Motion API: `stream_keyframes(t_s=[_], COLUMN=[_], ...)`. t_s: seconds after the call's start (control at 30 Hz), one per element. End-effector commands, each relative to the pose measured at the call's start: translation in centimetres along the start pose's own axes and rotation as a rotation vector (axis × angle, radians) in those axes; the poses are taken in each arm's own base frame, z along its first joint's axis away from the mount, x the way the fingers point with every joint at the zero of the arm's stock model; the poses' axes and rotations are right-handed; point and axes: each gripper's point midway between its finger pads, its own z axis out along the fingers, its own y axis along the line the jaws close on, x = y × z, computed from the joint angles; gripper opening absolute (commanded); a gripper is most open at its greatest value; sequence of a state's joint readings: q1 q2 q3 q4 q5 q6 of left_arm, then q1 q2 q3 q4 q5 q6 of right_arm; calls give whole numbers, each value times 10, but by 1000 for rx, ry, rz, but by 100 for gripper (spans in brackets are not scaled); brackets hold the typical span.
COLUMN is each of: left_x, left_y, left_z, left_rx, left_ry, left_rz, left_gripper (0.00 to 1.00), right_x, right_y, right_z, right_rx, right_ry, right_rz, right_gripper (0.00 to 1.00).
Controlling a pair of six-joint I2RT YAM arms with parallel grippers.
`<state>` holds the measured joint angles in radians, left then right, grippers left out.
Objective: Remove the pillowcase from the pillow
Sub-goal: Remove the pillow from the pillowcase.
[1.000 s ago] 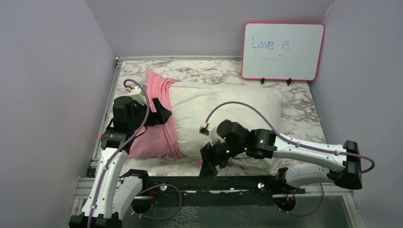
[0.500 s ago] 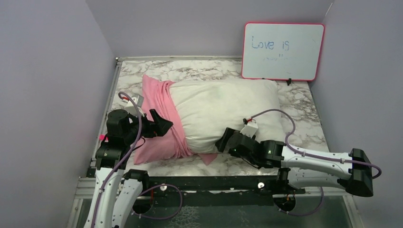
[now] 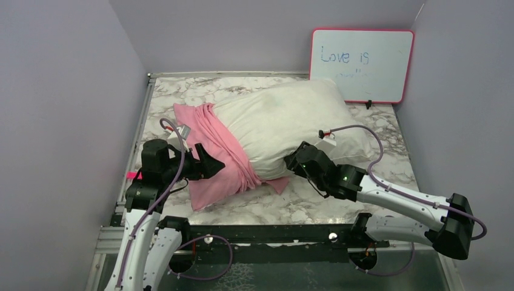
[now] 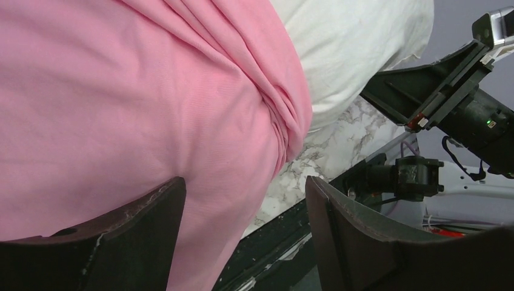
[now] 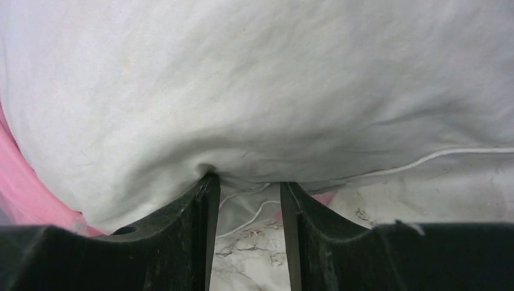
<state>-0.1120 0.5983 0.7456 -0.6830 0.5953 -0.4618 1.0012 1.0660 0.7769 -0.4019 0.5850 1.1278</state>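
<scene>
The white pillow [image 3: 291,121] lies slanted on the marble table, its far end near the whiteboard. The pink pillowcase [image 3: 215,142] covers only its near-left end, bunched in folds. My left gripper [image 3: 212,165] sits at the cover's near side. In the left wrist view it [image 4: 242,182] is open, with the pillowcase [image 4: 151,91] draped against its left finger and bare pillow [image 4: 351,42] beyond. My right gripper [image 3: 292,163] is at the pillow's near edge. In the right wrist view it [image 5: 245,182] is open with a narrow gap, its tips pressed into the pillow [image 5: 273,79].
A whiteboard [image 3: 360,65] with a red frame stands at the back right, close to the pillow's far corner. Lilac walls close in the table [image 3: 339,200] on the left, back and right. A black rail [image 3: 267,233] runs along the near edge.
The pillow has swung, its right end going toward the whiteboard. My right gripper came up from the front edge to the pillow and narrowed its jaws. The pink cover turned with the pillow.
</scene>
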Motion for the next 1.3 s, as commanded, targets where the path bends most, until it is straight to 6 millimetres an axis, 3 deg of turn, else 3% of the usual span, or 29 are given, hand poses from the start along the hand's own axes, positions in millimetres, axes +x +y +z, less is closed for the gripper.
stream_keyframes(t_s=[0.0,0.13,0.27,0.37,0.47,0.5,0.57,0.67,0.7,0.83,1.1,1.27], left_x=[-4,-13,-33,-19,-9,-6,4,24,30,51,91,84], left_y=[-5,5,-21,-43,-46,-44,-37,-33,-33,-37,-26,0], left_z=[0,16,32,52,54,52,51,58,61,72,85,87], left_rx=[7,-78,-137,-166,-267,-291,-317,-316,-319,-345,-413,-505], left_ry=[7,46,33,72,-18,-51,-95,-102,-100,-105,-135,-241], left_rz=[16,53,159,211,186,160,104,57,56,86,73,95], left_gripper=[74,72,71,69,68,68,67,67,67,68,74,72], right_x=[-14,-9,5,11,16,17,20,24,25,24,6,-1], right_y=[25,33,15,4,-2,-2,-2,5,7,19,41,47], right_z=[3,2,8,13,19,22,28,37,39,42,21,8], right_rx=[-74,-73,-14,20,50,53,56,20,4,-57,-163,-205], right_ry=[-52,-10,20,17,10,10,12,18,22,23,17,26], right_rz=[14,16,86,122,159,164,174,211,223,242,190,173], right_gripper=[47,74,94,98,100,98,85,52,36,2,0,0])
